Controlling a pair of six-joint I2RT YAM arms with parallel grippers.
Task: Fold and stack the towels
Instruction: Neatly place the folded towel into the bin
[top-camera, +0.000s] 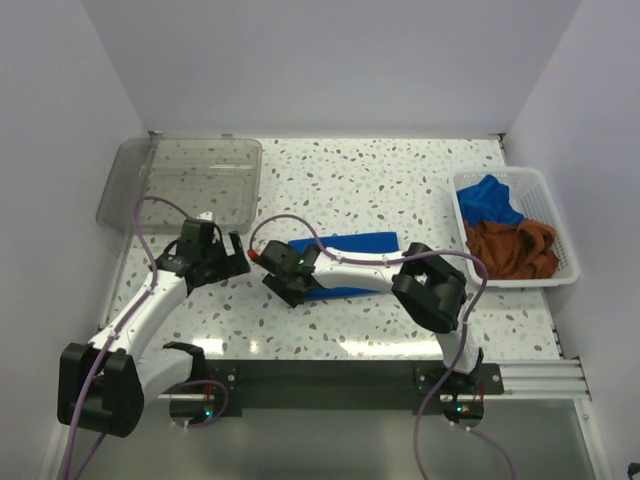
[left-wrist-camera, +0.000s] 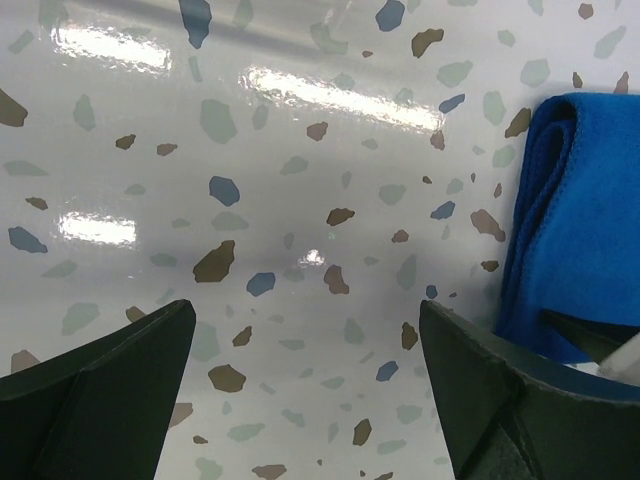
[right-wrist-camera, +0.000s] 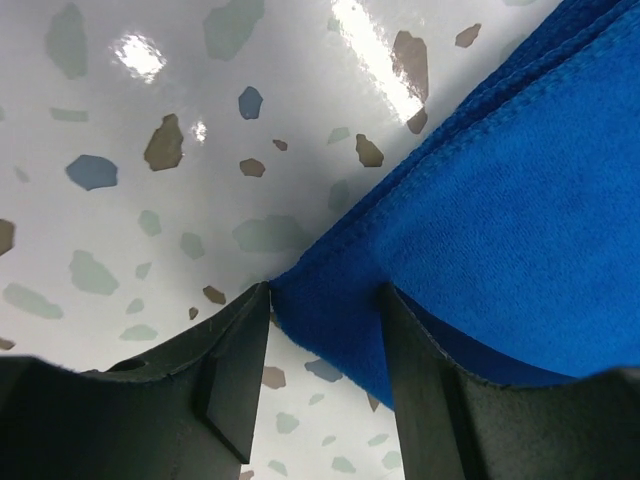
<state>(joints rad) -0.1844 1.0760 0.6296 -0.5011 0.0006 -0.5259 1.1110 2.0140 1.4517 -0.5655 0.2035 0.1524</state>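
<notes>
A blue towel (top-camera: 358, 243), folded into a long strip, lies on the speckled table (top-camera: 400, 180) in the middle. My right gripper (top-camera: 266, 262) is at its left end. In the right wrist view the gripper (right-wrist-camera: 325, 300) has its jaws partly open and closing on the corner of the blue towel (right-wrist-camera: 500, 220), which fills the gap between them. My left gripper (top-camera: 238, 262) is just left of that end, open and empty. In the left wrist view the gripper (left-wrist-camera: 307, 330) is over bare table, with the towel's folded edge (left-wrist-camera: 580, 220) at the right.
A clear plastic bin (top-camera: 185, 180) stands at the back left. A white basket (top-camera: 565, 235) at the right holds a blue towel (top-camera: 490, 200) and a rust-brown towel (top-camera: 515, 250). Walls close in the table at the back and sides.
</notes>
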